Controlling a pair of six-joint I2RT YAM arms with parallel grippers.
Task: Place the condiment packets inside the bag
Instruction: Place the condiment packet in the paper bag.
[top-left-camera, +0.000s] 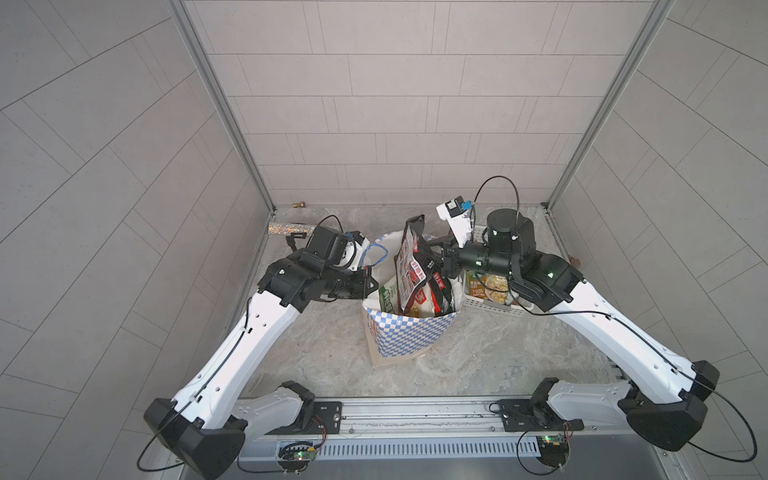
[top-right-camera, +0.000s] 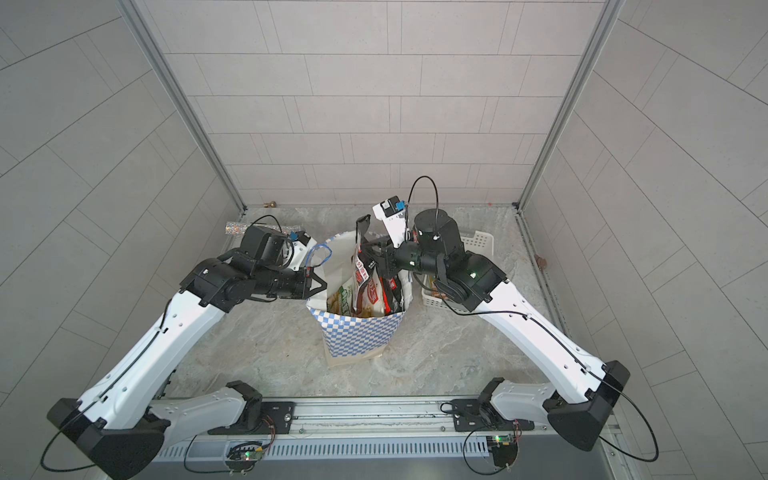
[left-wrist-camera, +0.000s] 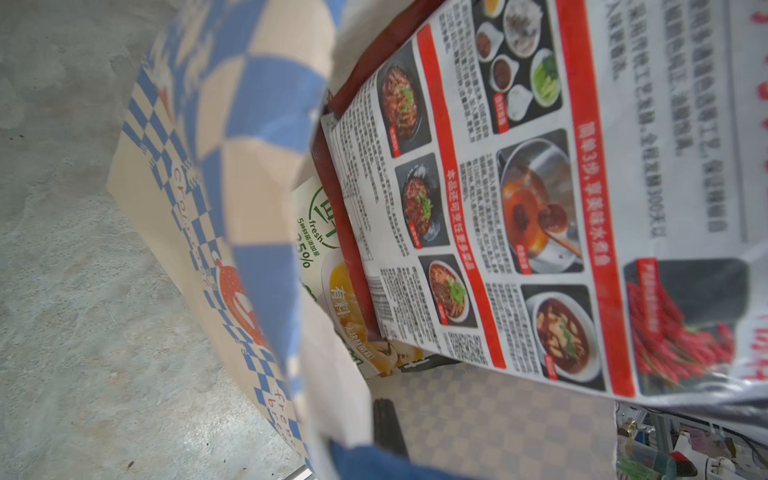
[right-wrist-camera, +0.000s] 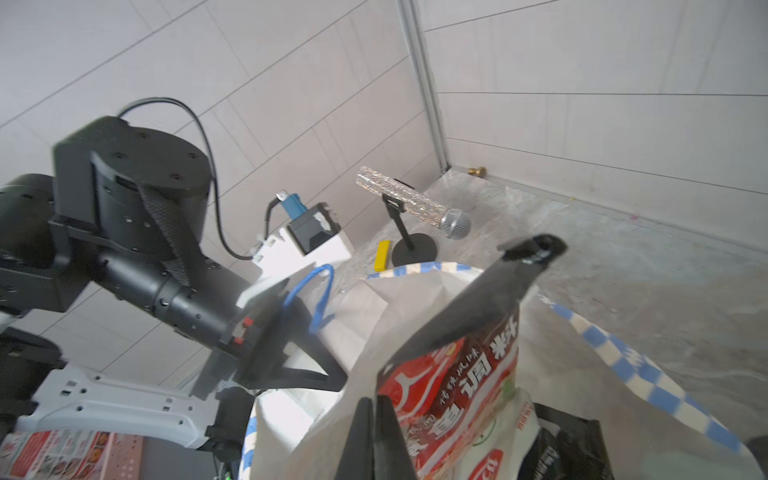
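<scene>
Condiment packets (top-left-camera: 415, 291): most stand on edge inside the bag (top-left-camera: 409, 338), tops poking above the rim in both top views.
Tall packet (top-left-camera: 409, 257): black-and-red, upright with a slight lean, sticks well above the rim. Black top flap is bent over in the right wrist view. Printed back with dish photos fills the left wrist view.
White-green packet (left-wrist-camera: 320, 232): inside the bag, near the wall on the left-arm side, lower than the tall packet.
Green-orange packet (top-left-camera: 486, 286): not in the bag. Lies in the basket (top-left-camera: 494, 311), partly hidden under the right arm.
Bag: upright mid-table, mouth open, checkered front facing the robot base. Blue cord handle (top-left-camera: 376, 252) loops up at the rim on the left side.
Left gripper (top-left-camera: 374, 286): clenched on the bag's rim, left side. Bag wall runs in between the jaws in the left wrist view, one finger on the white lining side.
Right gripper (right-wrist-camera: 372, 409): fingers pressed together, pinching the side edge of the tall packet above the bag mouth.
Basket: white, perforated, just beside the bag on the right. Contact with the bag: cannot tell.
Microphone (right-wrist-camera: 411, 201): glitter handle, on a small black stand, behind the bag toward the back-left corner.
Yellow block (right-wrist-camera: 382, 255): on the table (top-left-camera: 519, 353), just beside the stand's base.
</scene>
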